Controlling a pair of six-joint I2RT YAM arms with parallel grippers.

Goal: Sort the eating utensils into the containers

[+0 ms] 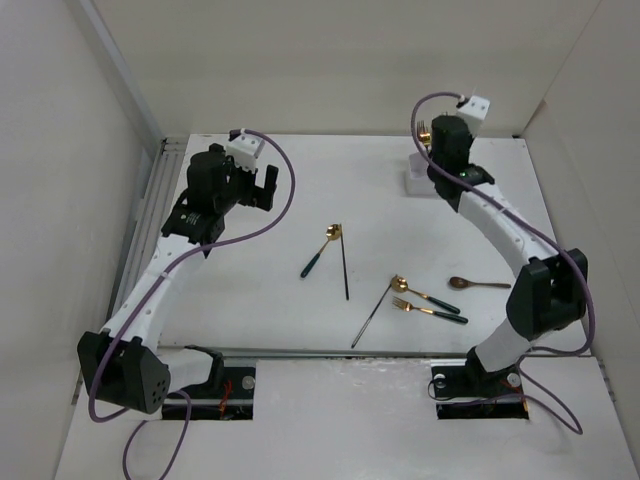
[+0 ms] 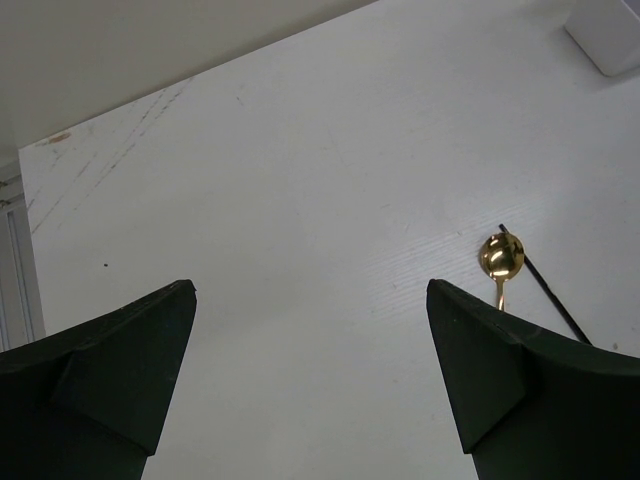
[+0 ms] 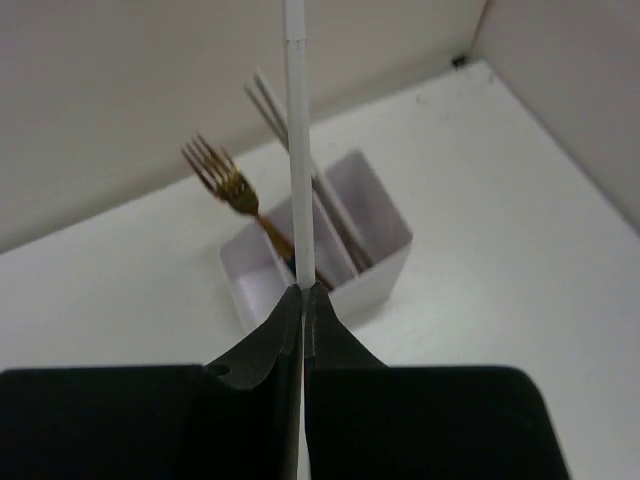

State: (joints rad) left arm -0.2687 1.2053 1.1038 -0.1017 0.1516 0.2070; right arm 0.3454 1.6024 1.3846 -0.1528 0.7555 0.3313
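Chopstick [image 3: 296,150] sits pinched tight in the right gripper [image 3: 303,292], lined up with the holder [image 3: 375,275] ahead; left gripper [image 2: 310,300] gapes wide.

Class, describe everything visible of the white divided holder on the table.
The white holder looks like plastic: a small upright rectangular box, open-topped, split by thin walls into three compartments. It stands on the white table near the back wall. A gold fork leans tines-up in the middle compartment, silver chopsticks slant from one end; the other end looks empty.

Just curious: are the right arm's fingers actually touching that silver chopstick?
Touching. The right wrist view shows the fingers pressed shut around the silver chopstick, no gap.
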